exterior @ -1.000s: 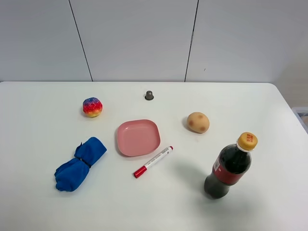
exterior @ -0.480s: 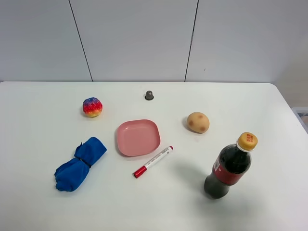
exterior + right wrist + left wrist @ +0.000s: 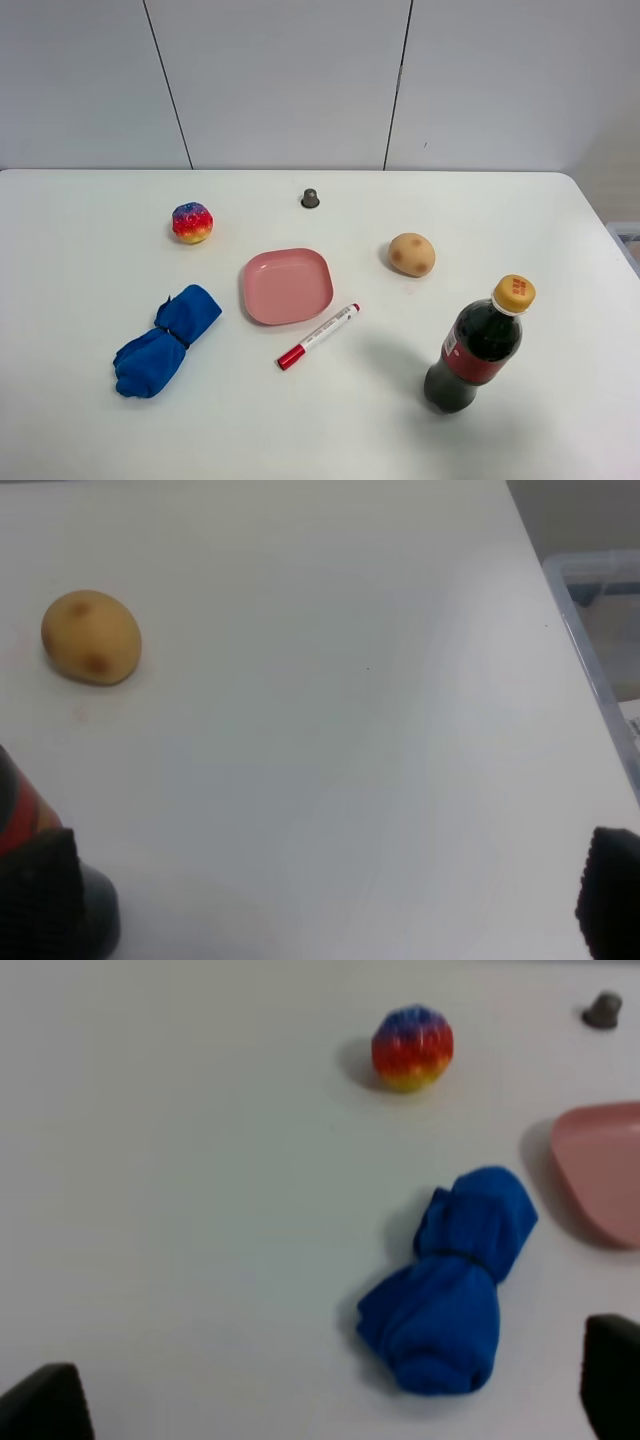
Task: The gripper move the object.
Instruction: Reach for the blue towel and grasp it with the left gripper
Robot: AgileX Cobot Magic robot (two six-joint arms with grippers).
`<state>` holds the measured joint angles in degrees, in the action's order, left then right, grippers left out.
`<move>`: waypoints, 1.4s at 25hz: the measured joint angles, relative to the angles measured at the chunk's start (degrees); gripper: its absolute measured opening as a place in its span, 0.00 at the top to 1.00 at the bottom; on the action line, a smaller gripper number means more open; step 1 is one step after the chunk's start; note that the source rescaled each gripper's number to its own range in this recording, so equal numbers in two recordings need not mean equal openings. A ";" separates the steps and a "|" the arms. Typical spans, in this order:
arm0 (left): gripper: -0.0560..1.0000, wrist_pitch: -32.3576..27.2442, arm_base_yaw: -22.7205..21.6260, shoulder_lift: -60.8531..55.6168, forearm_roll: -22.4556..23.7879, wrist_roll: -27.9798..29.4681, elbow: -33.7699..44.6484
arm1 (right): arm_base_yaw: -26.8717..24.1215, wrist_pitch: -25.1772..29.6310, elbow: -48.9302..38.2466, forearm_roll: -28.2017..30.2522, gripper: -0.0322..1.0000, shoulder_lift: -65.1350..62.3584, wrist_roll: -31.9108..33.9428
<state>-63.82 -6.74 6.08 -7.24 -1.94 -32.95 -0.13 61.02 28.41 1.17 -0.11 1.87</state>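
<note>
Neither arm shows in the high view. The left gripper (image 3: pixel 325 1390) and right gripper (image 3: pixel 325 895) are each spread wide with nothing held, probably staged for a pick. The object isn't named, but my guess is the cloth (image 3: pixel 450 1280), near the desk's (image 3: pixel 80 430) left edge and lying ahead of the left fingers. The right wrist view faces the potato (image 3: pixel 91 637) and bottle (image 3: pixel 22 800) toward its left edge, and only the high view catches the pen (image 3: pixel 318 337).

No legible text anywhere.

White table (image 3: pixel 90 420), pale panelled wall (image 3: pixel 280 80), possibly plastic bin (image 3: pixel 587 655)
</note>
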 joint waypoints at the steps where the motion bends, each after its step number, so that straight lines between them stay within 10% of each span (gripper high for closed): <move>1: 0.00 -0.60 0.00 2.30 -0.05 -0.96 -0.77 | 0.00 0.00 0.00 0.00 0.00 0.00 0.00; 17: 0.00 8.41 0.88 42.08 -4.01 -10.90 -14.21 | 0.00 0.00 0.00 0.00 0.00 0.00 0.00; 35: 0.00 22.86 30.94 65.70 -4.04 -7.92 -12.90 | 0.00 0.00 0.00 0.00 0.00 0.00 0.00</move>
<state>-40.96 24.20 71.79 -11.28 -9.86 -45.85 -0.13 61.02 28.41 1.17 -0.11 1.87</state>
